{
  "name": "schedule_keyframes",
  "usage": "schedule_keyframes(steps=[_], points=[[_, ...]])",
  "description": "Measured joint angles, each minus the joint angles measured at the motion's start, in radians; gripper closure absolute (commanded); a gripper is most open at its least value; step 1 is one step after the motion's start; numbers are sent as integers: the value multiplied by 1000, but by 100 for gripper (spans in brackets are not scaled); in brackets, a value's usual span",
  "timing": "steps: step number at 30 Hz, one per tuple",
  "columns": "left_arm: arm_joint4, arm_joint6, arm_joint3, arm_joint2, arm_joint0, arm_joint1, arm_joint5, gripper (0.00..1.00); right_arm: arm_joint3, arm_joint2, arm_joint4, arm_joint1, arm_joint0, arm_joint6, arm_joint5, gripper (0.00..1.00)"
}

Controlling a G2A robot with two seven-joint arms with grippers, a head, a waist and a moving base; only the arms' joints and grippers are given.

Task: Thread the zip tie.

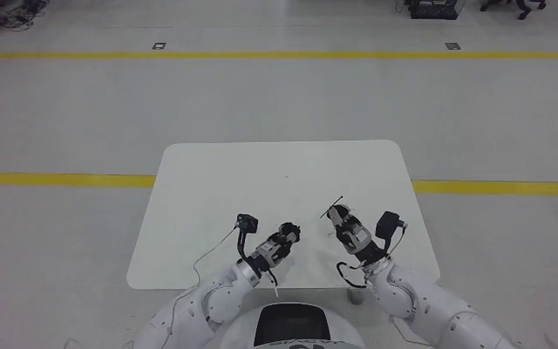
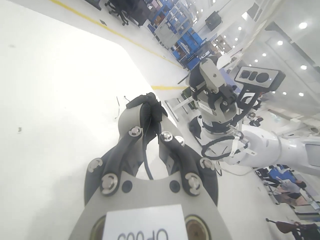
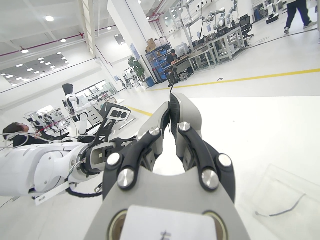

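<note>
Over the white table (image 1: 261, 174) your right gripper (image 3: 170, 106) pinches a thin black zip tie (image 3: 172, 86), tip past its fingers (image 3: 185, 106); left gripper (image 2: 150, 106) clamps a black strip (image 2: 145, 158).

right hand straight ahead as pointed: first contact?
Way looks free. Past the right hand and the zip tie it grips lies the table top; the hand is well above it, so it should clear that.

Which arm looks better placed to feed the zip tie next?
Probably the right: the right gripper pinches the zip tie with its thin end sticking free past the fingertips. The left gripper is shut on a black strap that trails back toward its palm.
</note>
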Motion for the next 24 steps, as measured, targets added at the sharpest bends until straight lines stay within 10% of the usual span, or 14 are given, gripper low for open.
schedule_keyframes(steps=[5, 24], points=[[4, 95, 18, 80, -58, -2, 0, 100, -11, -74, 19, 16, 97, 68, 0, 100], [6, 99, 19, 83, -59, -2, 0, 100, -10, -76, 17, 17, 99, 68, 0, 100]])
